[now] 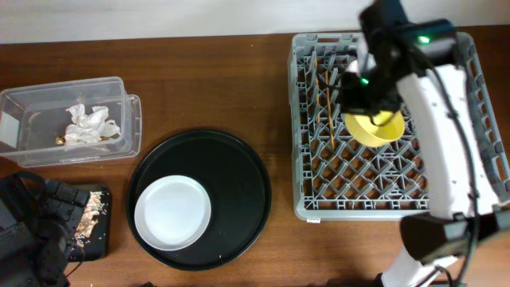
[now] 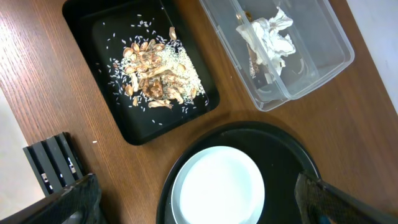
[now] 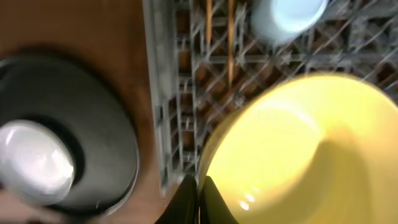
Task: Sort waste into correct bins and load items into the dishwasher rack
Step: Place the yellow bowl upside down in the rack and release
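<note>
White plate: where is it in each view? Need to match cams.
Overhead: plate lower left of centre, on the round black tray.
Left wrist: plate bottom centre, cut by the lower edge.
Right wrist: plate lower left, blurred.
Shared landmark: the round black tray under the plate in all three.

table [image 1: 239,88]: brown wood, grain running lengthwise
wall [image 1: 119,16]: plain white strip along the far edge
past the table: pale blurry surface [image 2: 6,168], can't tell what
light: soft, even, no hard shadows
</note>
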Tool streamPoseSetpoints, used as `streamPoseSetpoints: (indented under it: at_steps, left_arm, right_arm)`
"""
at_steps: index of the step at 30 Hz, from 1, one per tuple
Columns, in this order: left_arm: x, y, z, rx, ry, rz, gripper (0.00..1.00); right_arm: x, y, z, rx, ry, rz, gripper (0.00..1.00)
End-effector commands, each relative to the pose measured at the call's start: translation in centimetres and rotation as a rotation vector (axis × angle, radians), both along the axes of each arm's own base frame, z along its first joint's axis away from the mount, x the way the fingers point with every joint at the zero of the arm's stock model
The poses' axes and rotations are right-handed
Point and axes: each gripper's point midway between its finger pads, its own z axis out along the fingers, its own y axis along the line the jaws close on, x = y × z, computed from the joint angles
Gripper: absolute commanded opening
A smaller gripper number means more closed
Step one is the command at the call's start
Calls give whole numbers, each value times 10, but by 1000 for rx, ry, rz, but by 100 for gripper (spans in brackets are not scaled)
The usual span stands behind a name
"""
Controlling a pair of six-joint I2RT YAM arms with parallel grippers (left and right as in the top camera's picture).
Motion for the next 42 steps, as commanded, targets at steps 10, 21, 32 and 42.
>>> streamPoseSetpoints:
  at_steps: [10, 21, 32, 42]
  left_arm:
    - [-1, 1, 3, 2, -12, 10, 100]
    - [-1, 1, 3, 2, -11, 10, 100]
    - [-1, 1, 3, 2, -11, 10, 100]
    - [-1, 1, 3, 2, -12, 10, 100]
  right_arm:
    - [-19, 8, 11, 1169, -218, 191, 4]
    - [-2, -20, -74, 1314, -200, -18, 4]
    - [-6, -150, -125, 887, -92, -331, 19]
    - [-20, -92, -62, 560, -42, -57, 16]
